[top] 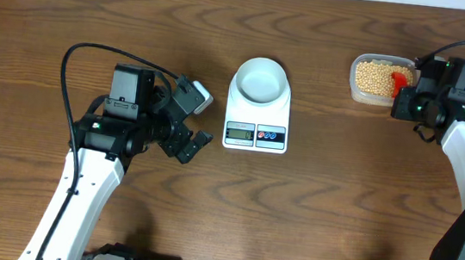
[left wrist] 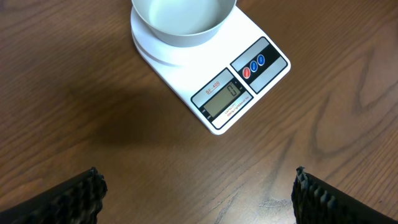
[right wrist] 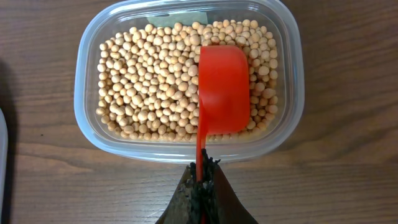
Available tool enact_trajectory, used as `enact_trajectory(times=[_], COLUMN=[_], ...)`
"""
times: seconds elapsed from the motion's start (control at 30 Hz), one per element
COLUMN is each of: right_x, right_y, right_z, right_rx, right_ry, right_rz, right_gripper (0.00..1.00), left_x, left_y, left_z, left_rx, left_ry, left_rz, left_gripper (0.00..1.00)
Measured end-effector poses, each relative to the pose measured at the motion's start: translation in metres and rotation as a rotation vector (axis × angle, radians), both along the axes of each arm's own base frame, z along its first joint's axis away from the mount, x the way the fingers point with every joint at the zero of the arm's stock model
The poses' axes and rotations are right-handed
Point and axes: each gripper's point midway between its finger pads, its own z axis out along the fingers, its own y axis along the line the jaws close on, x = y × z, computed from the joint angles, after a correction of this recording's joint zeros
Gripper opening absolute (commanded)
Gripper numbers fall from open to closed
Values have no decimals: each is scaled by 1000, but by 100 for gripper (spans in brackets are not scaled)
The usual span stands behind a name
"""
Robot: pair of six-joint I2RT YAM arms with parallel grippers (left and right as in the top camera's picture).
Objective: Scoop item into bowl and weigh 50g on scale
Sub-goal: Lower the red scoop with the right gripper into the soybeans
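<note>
The item, small tan beans (right wrist: 149,81), fills a clear plastic tub (right wrist: 87,124) at the table's far right (top: 375,76). A red scoop (right wrist: 224,87) rests on the beans in the tub's right half. My right gripper (right wrist: 200,171) is shut on the scoop's thin handle, just outside the tub's near rim; from overhead it sits at the tub's right side (top: 407,98). The pale bowl (top: 260,79) stands empty on the white scale (top: 255,134). My left gripper (top: 198,123) hovers left of the scale, open wide, nothing between its fingers (left wrist: 81,199).
In the left wrist view the bowl (left wrist: 183,18) and the scale (left wrist: 249,81), with display and three buttons, lie ahead of the left gripper (left wrist: 199,193). Bare wooden tabletop (top: 320,200) separates scale and tub. A black cable (top: 71,61) loops from the left arm.
</note>
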Motion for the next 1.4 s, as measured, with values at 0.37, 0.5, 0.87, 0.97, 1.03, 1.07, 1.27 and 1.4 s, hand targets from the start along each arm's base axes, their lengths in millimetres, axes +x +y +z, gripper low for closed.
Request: enact_trajectory(times=[0.37,0.5,0.87,0.97,1.03,1.07,1.27,1.4], right_x=[-1,-1,-1,-1,-1,-1,-2,-2], right_y=[-8,-8,-2,-1,0,0,0,-1], right_z=[-3,-7,-20,-19,-20,-20,-19,-19], right_rx=[36,61,107,116,125,130,180,212], right_ry=[4,11,37,37,37,37,38,39], right_rz=[-15,-14,3,8,12,11,-1,-17], right_gripper=[1,1,1,1,1,1,1,1], left_x=[0,0,0,0,0,0,0,0], left_y=[0,0,0,0,0,0,0,0], left_z=[0,0,0,0,0,0,0,0], left_rx=[0,0,0,0,0,0,0,0], left_ry=[0,0,0,0,0,0,0,0], left_rz=[0,0,0,0,0,0,0,0], left_gripper=[98,98,98,98,98,98,98,98])
